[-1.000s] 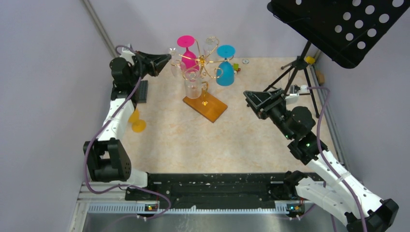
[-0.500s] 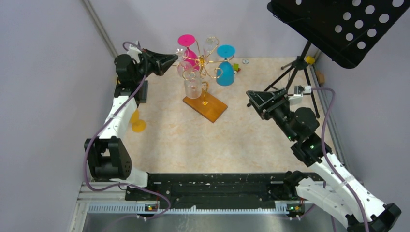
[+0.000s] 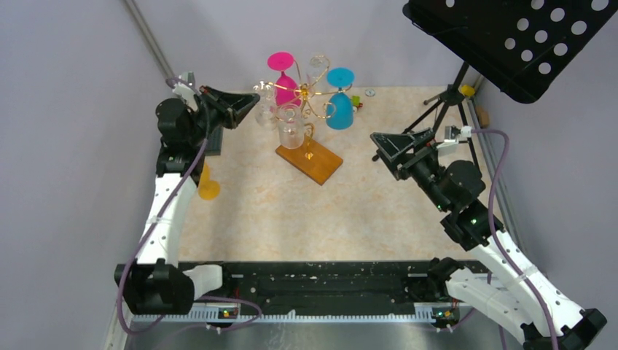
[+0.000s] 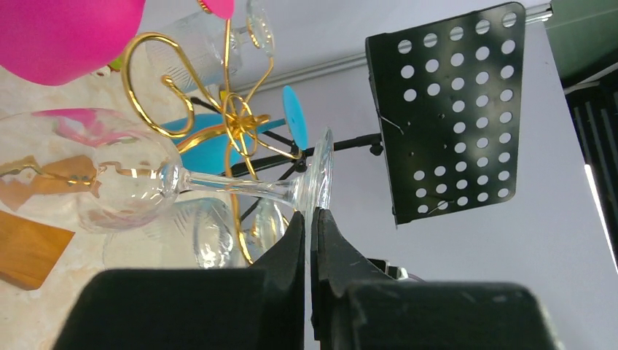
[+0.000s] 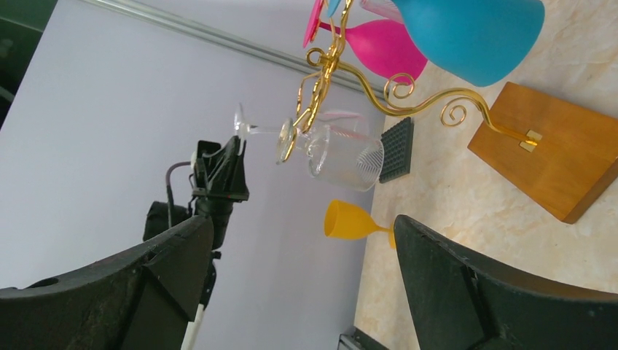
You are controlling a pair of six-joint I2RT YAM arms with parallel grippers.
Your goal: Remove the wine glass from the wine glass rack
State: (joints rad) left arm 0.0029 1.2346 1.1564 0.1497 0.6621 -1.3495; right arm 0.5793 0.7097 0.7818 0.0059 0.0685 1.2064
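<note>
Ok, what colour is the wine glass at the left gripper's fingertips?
Clear, colourless stemmed wine glass; best in the left wrist view.

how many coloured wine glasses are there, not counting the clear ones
3: a pink glass and a blue glass hang upside down on the gold rack; a yellow glass is on the table beside the left arm. No others show.

One rack (image 3: 310, 162), one music stand (image 3: 510, 36), six wine glasses (image 3: 339, 111).

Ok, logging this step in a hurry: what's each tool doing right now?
Left tool: shut on the foot of the clear wine glass.
Right tool: open, holding nothing.
</note>
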